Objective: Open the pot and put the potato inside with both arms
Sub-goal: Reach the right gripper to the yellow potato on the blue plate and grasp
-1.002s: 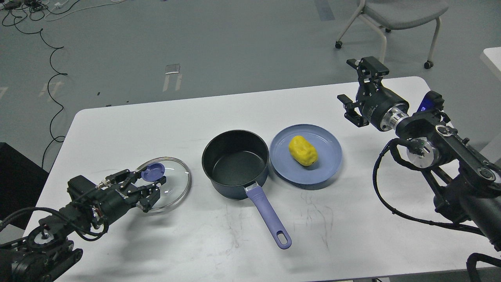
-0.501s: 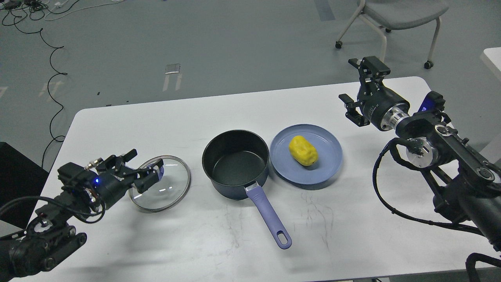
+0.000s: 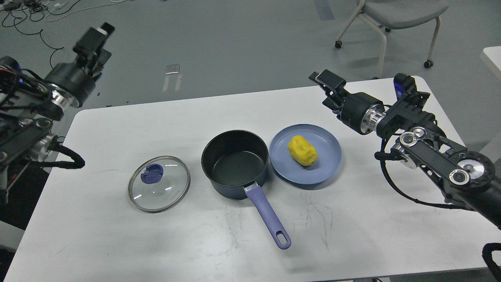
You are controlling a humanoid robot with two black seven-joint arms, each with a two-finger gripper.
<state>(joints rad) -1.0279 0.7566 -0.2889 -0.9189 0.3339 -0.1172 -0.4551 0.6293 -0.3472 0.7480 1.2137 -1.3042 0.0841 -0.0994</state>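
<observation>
The dark navy pot stands open in the middle of the white table, its lavender handle pointing to the front right. Its glass lid lies flat on the table to the left of the pot, apart from it. The yellow potato lies on a flat blue plate right of the pot. My left gripper is raised high at the far left, beyond the table's edge; its fingers cannot be told apart. My right gripper is open and empty, above the table behind and right of the plate.
The white table has rounded far corners. A grey wheeled chair stands on the floor behind the table's right end. Black cables lie on the floor at the far left.
My left gripper has let go of the lid and risen up and back to the far left. My right gripper has turned and moved left and lower, toward the plate. The lid lies still.
</observation>
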